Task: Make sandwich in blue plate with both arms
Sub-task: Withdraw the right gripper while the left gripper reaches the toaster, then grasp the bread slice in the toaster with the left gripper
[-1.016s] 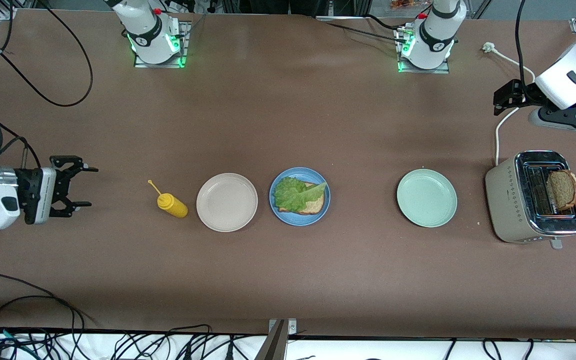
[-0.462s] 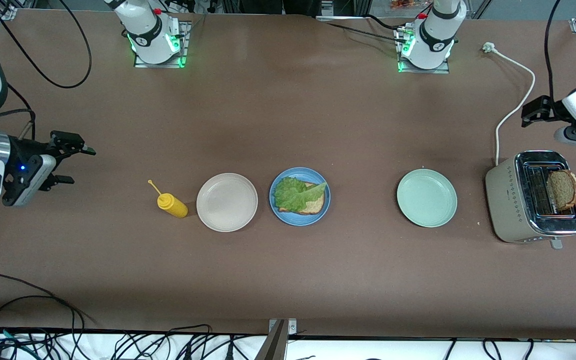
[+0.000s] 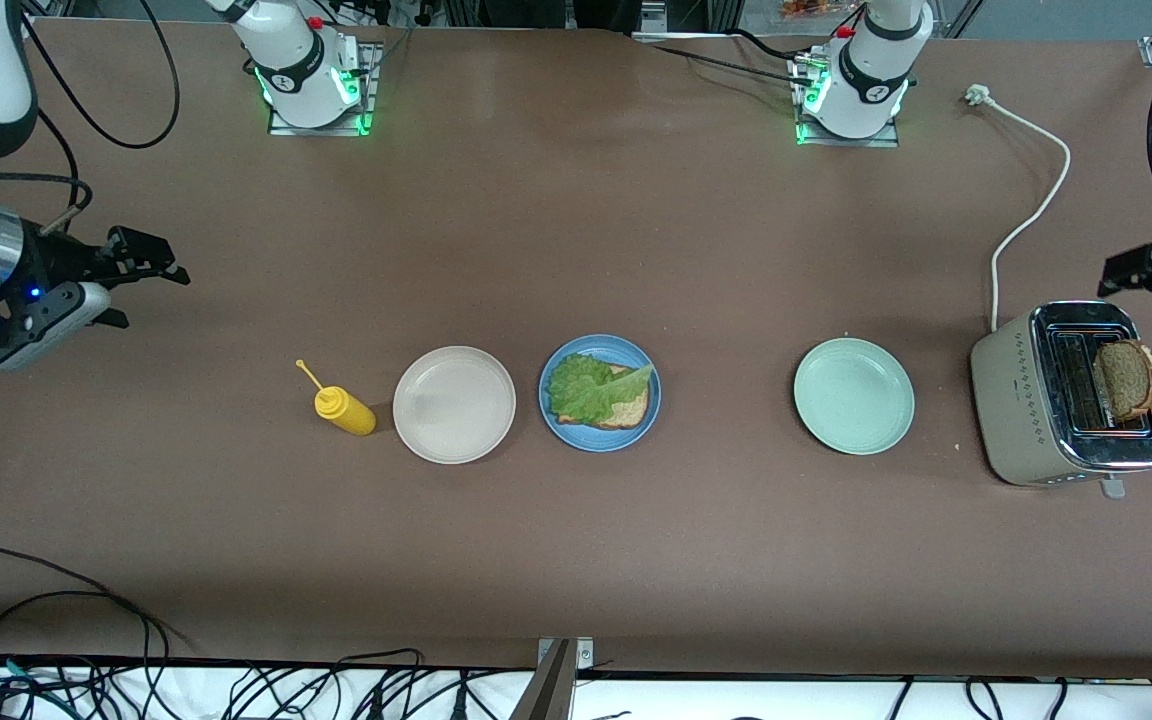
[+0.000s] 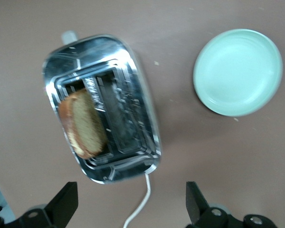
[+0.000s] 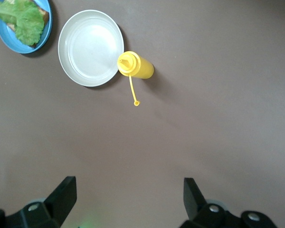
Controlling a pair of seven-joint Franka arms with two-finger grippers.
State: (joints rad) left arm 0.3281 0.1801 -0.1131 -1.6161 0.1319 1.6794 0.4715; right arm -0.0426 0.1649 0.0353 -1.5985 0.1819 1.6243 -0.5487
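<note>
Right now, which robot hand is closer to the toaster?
The left hand. It is over the table right by the toaster, while the right hand is open at the right arm's end, past the yellow bottle.

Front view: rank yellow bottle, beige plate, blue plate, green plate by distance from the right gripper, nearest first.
From the open right gripper, at the right arm's end of the table:
1. yellow bottle, beside the beige plate
2. beige plate, mid-row
3. blue plate, holding bread and lettuce
4. green plate, toward the toaster
</note>
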